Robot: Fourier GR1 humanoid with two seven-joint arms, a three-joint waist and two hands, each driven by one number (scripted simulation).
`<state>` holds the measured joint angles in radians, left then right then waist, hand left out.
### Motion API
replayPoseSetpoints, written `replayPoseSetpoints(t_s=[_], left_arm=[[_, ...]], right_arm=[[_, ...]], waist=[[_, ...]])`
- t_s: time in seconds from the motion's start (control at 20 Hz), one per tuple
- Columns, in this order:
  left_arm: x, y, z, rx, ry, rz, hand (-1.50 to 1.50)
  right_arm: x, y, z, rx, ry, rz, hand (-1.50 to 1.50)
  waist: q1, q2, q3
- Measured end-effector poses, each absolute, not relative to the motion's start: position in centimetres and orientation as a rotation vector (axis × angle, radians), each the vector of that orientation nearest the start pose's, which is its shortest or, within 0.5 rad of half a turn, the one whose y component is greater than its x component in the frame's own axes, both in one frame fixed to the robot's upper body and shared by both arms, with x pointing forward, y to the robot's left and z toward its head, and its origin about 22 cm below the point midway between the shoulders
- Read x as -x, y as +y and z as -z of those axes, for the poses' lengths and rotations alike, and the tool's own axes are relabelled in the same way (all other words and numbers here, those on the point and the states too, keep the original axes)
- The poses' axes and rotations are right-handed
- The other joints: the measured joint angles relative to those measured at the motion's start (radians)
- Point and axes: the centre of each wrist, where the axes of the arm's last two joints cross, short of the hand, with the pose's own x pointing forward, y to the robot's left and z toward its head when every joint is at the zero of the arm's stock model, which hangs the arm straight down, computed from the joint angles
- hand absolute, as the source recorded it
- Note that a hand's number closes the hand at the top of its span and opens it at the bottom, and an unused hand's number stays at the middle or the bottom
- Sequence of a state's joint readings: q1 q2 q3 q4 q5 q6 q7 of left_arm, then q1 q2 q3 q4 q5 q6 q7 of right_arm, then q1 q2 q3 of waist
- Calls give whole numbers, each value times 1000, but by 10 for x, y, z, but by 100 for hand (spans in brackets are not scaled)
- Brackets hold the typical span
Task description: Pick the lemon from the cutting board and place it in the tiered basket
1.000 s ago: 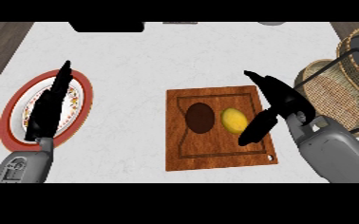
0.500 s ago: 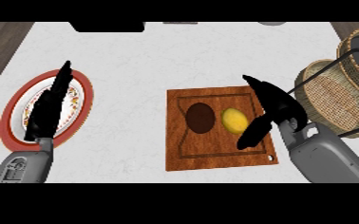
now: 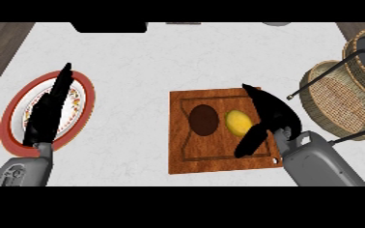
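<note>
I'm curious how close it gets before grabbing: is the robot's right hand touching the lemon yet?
Cannot tell. In the head view the right hand, fingers open, meets the lemon at its right edge, but looking steeply down hides any height gap.

Right hand (image 3: 274,116) low right, fingers spread and slightly bent, thumb angled down-left; grey forearm behind it. Left hand (image 3: 49,110) at left edge, fingers straight, pointing up.
</note>
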<state>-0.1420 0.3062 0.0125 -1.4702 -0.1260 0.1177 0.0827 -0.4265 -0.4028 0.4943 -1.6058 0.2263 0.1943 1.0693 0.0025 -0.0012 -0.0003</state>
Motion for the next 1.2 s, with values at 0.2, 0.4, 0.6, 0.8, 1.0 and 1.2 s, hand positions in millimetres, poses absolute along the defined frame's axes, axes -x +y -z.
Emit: replayPoseSetpoints(t_s=[0.2,0.4,0.6,0.8,1.0,1.2], left_arm=[[-281,299,-34,-431,-1530,228,0],[-280,302,-39,-434,-1533,232,0],[-281,300,-34,-427,-1533,232,0],[-283,303,-31,-431,-1532,232,0],[-283,299,-36,-433,-1532,234,0],[-285,292,-37,-434,-1538,235,0]], right_arm=[[-297,-168,-82,555,-772,-915,-150],[-301,-168,-76,544,-755,-912,-150],[-311,-160,-64,528,-732,-922,-150],[-317,-154,-53,510,-712,-931,-150],[-316,-150,-43,479,-685,-936,150],[-317,-150,-39,468,-681,-1053,150]], waist=[[0,1,0],[0,1,0],[2,2,0],[1,2,0],[0,1,0],[0,-4,-5]])
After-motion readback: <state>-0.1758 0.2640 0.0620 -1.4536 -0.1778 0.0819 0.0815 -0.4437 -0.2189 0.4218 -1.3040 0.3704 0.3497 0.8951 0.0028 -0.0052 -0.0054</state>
